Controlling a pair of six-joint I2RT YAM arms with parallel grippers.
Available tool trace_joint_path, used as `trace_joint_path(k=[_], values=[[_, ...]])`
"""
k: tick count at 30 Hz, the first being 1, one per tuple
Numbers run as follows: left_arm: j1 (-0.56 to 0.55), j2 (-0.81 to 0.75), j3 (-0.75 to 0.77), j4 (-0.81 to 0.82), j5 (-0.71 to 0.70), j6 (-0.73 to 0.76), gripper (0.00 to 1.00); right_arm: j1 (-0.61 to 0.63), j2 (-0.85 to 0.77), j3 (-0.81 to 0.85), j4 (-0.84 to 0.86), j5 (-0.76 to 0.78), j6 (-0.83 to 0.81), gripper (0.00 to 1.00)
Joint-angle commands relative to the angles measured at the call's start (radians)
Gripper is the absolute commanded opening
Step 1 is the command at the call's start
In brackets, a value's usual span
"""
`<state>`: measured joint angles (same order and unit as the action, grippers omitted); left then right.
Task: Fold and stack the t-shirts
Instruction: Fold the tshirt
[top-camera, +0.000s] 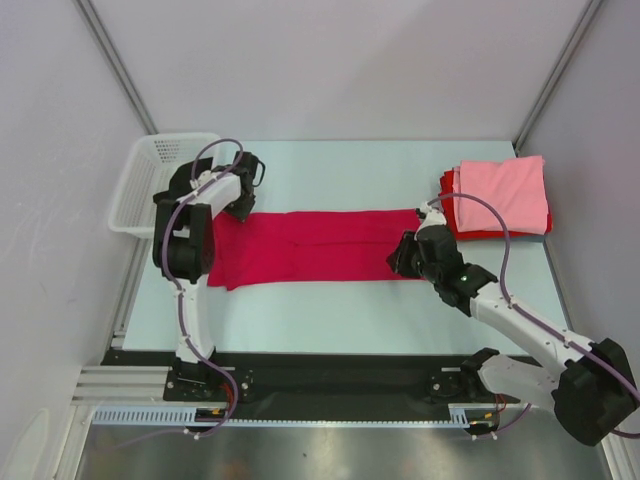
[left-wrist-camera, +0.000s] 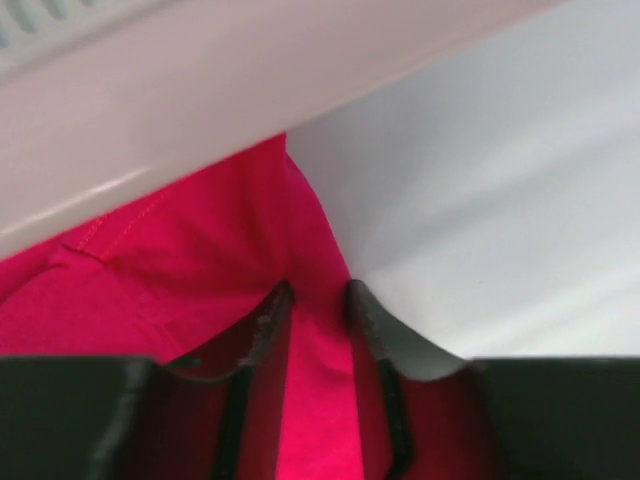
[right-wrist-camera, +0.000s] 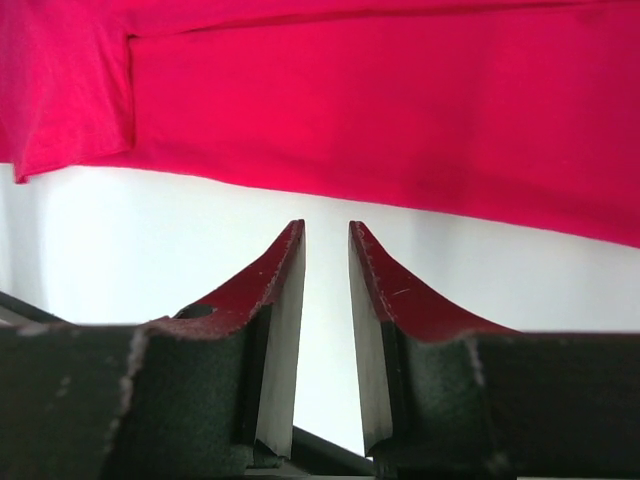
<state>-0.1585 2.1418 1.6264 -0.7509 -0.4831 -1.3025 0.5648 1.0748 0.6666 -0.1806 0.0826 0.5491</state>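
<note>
A crimson t-shirt (top-camera: 320, 247) lies folded into a long strip across the middle of the table. My left gripper (top-camera: 240, 208) is down on its far left corner. In the left wrist view the left gripper (left-wrist-camera: 318, 295) has its jaws a narrow gap apart, with the crimson cloth (left-wrist-camera: 190, 270) filling the space between them. My right gripper (top-camera: 400, 262) hovers at the strip's near right end. The right gripper (right-wrist-camera: 326, 232) is narrowly open over bare table, just short of the shirt's edge (right-wrist-camera: 400, 120). A folded light pink t-shirt (top-camera: 503, 190) tops a folded red one (top-camera: 468, 228) at the back right.
A white plastic basket (top-camera: 135, 195) stands at the table's back left, right beside the left gripper, and its rim (left-wrist-camera: 200, 100) fills the top of the left wrist view. Grey walls close in the table on three sides.
</note>
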Motion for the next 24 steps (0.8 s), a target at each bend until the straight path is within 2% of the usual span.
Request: trace_joint_path(k=[1,3,5,7,8,10,12,16,20,24], values=[[0.016,0.043,0.062,-0.008,0.075,-0.017,0.28,-0.003,-0.029,-0.024,-0.037,0.061,-0.001,0.29],[0.023,0.059,0.066,-0.008,0.103,-0.032,0.22,-0.003,-0.024,-0.033,-0.066,0.120,0.008,0.29],[0.024,0.063,0.070,-0.007,0.097,-0.032,0.20,-0.003,-0.027,-0.045,-0.131,0.213,0.056,0.36],[0.024,0.063,0.073,-0.004,0.083,-0.035,0.10,-0.008,-0.050,-0.055,-0.189,0.305,0.098,0.46],[0.025,0.063,0.075,-0.002,0.081,-0.035,0.00,-0.014,-0.061,-0.068,-0.203,0.330,0.142,0.49],[0.028,0.067,0.085,0.005,0.090,-0.037,0.00,-0.044,-0.090,-0.088,-0.220,0.355,0.170,0.55],[0.030,0.076,0.113,0.010,0.095,-0.029,0.00,-0.081,-0.098,-0.110,-0.220,0.336,0.195,0.55],[0.033,0.113,0.164,0.015,0.104,-0.018,0.00,-0.242,-0.070,-0.121,-0.211,0.226,0.206,0.53],[0.036,0.168,0.226,0.024,0.127,-0.011,0.00,-0.353,0.011,-0.128,-0.160,0.109,0.184,0.50],[0.036,0.228,0.323,0.033,0.158,0.002,0.00,-0.398,0.091,-0.122,-0.109,0.048,0.170,0.47]])
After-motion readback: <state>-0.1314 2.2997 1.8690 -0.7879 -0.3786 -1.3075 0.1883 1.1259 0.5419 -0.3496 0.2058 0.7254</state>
